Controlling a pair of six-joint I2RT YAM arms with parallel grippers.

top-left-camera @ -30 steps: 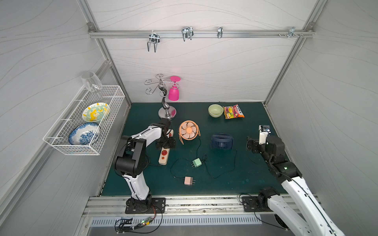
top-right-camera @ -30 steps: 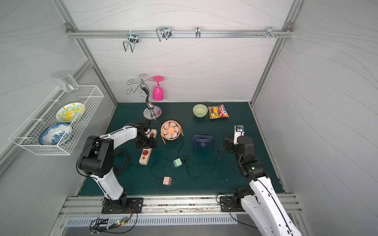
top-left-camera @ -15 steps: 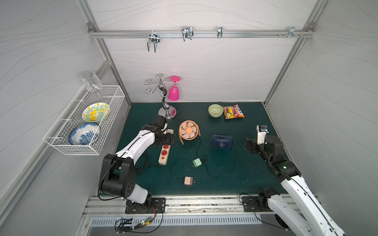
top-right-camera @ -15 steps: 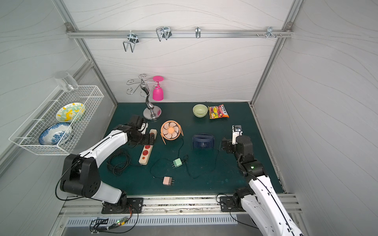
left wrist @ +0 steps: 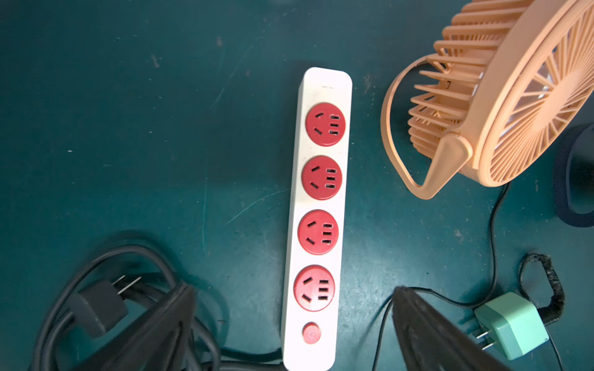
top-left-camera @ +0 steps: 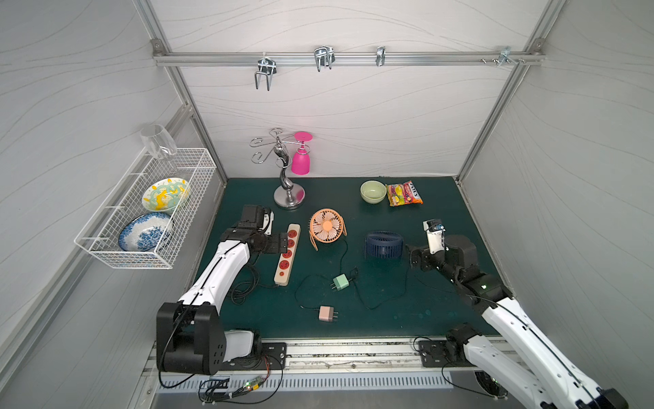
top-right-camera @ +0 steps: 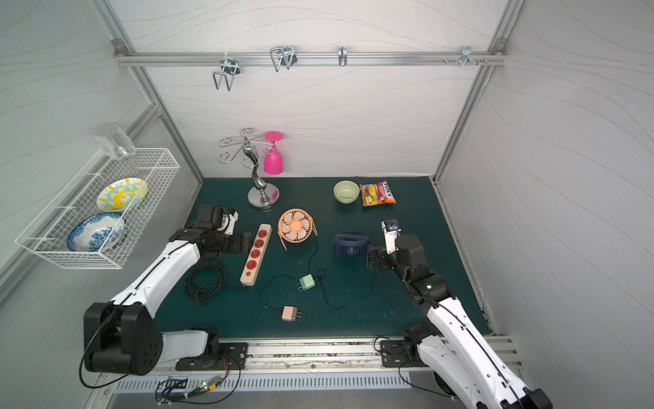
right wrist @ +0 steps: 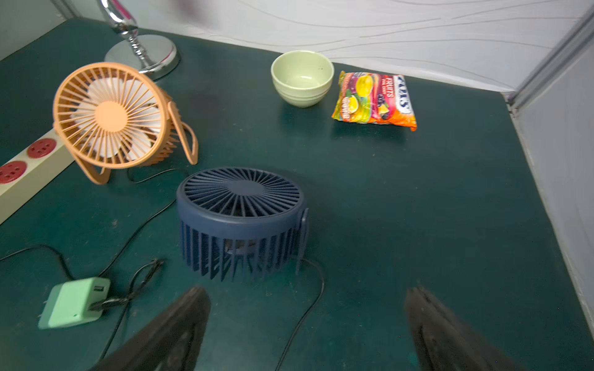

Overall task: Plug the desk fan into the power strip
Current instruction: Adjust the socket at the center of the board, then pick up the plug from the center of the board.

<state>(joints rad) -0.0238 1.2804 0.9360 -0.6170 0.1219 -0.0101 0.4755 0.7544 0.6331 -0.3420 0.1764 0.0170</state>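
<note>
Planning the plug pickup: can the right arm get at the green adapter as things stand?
Probably yes. The right gripper is open and empty beside the navy fan; the green adapter lies uncovered on the mat just past that fan. Only thin black cords trail around it.

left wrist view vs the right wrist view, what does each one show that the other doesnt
Only the left wrist view shows the red switch and the black plug on its coiled cord. Only the right wrist view shows the green bowl, the snack bag and the silver stand's base. Both show the power strip, the orange fan and the green adapter.
</note>
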